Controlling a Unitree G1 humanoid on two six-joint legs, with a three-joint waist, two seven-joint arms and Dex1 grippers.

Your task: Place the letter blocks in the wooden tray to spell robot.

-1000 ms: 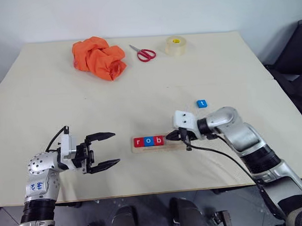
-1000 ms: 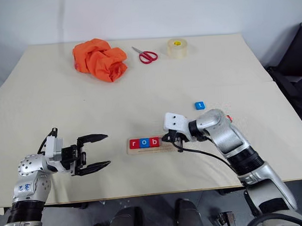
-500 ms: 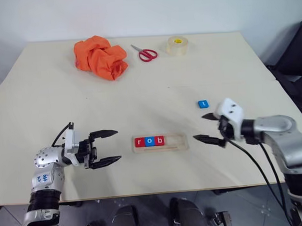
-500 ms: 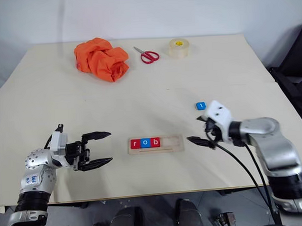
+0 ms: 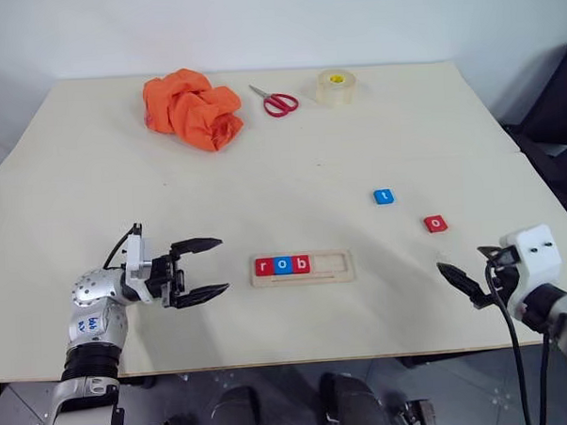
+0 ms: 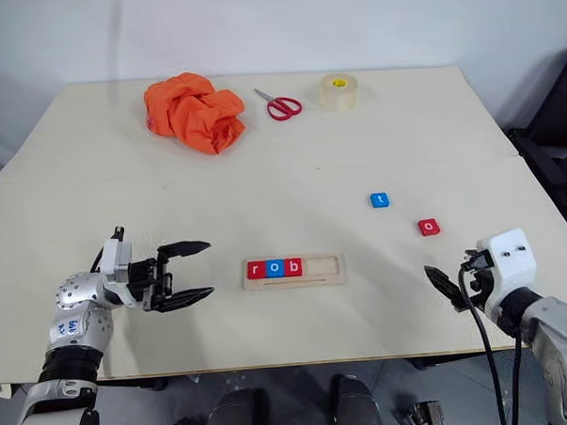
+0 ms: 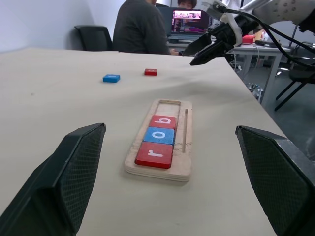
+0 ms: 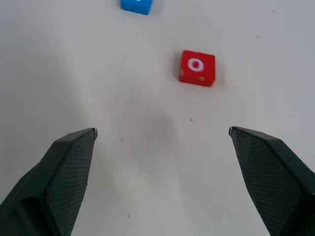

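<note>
Wall: we see a plain white wall behind the table.
Table: we face a broad pale beige tabletop.
Chairs: we note a black chair.
Desk: we see a lit monitor before a seated person.

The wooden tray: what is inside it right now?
The wooden tray holds three tiles reading r, o, b: red, blue, red. The remaining slots are bare. Nothing covers it.
</note>
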